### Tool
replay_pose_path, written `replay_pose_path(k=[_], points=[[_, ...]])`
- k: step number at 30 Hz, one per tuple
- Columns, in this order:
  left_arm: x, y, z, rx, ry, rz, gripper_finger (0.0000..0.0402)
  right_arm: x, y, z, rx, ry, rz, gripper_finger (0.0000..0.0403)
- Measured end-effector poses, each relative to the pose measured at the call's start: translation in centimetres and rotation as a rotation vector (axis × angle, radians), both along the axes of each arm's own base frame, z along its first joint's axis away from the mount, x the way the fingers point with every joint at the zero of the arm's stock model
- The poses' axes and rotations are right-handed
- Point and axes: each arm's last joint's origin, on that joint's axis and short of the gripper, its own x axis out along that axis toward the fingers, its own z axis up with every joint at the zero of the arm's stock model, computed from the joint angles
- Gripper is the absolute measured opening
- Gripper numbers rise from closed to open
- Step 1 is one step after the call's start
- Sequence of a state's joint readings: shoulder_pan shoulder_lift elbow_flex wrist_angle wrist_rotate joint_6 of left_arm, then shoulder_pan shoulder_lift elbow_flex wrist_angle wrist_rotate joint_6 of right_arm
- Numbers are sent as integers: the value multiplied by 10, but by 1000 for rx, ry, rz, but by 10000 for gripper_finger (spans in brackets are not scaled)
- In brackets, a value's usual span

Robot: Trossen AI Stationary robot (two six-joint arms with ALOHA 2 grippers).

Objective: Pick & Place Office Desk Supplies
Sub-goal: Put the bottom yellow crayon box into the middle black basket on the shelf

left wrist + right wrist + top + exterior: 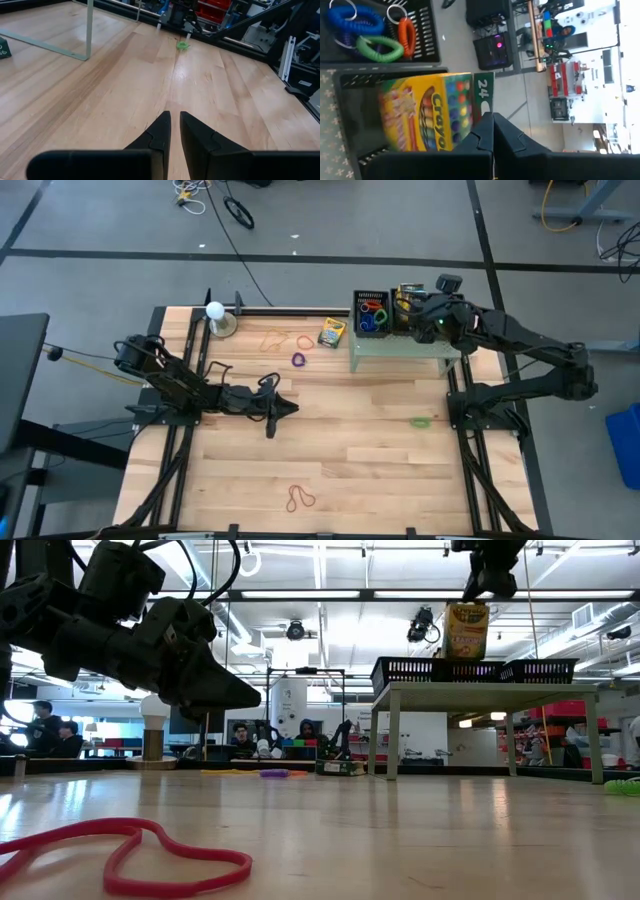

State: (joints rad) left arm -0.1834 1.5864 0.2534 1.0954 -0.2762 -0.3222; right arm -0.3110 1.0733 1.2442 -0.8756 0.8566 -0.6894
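Observation:
My right gripper (415, 313) is shut above the black baskets on the pale green stand (400, 346). A yellow-and-green crayon box (427, 117) hangs upright at its fingertips, over the middle basket. The left basket (371, 315) holds blue, green and orange rings (375, 47). A second crayon box (331, 332), tan rubber bands (274, 340) and a purple ring (298, 360) lie flat on the table left of the stand. My left gripper (175, 120) hovers low over mid-table, all but shut, with nothing between its fingers. My right gripper meets the crayon box at its green top end (483, 95), coming from above and slanting down. The shut fingers (507, 137) cover the place of contact, so the kind of hold does not show. In the low view the box (466, 630) hangs upright below the fingers, its lower end at the basket's rim.
A green ring (420, 422) lies near the right arm's base, and a red rubber band (300, 498) near the front edge. A white ball on a round base (215, 311) stands at the far left. Bare wood spreads across the table's middle.

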Motion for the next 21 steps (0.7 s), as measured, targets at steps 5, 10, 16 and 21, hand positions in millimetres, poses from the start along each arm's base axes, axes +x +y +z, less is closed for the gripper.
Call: replay_pose_path(k=[5, 10, 16, 21], points=[[0, 0, 0, 0, 0, 0, 48, -1, -4, -9, 25, 25, -7, 0], [0, 0, 0, 0, 0, 0, 48, -2, -9, -14, 46, 35, -17, 0], [0, 0, 0, 0, 0, 0, 48, -1, -9, -14, 62, 24, 3, 0], [0, 0, 0, 0, 0, 0, 48, 8, -12, -21, 84, 56, 11, 0]])
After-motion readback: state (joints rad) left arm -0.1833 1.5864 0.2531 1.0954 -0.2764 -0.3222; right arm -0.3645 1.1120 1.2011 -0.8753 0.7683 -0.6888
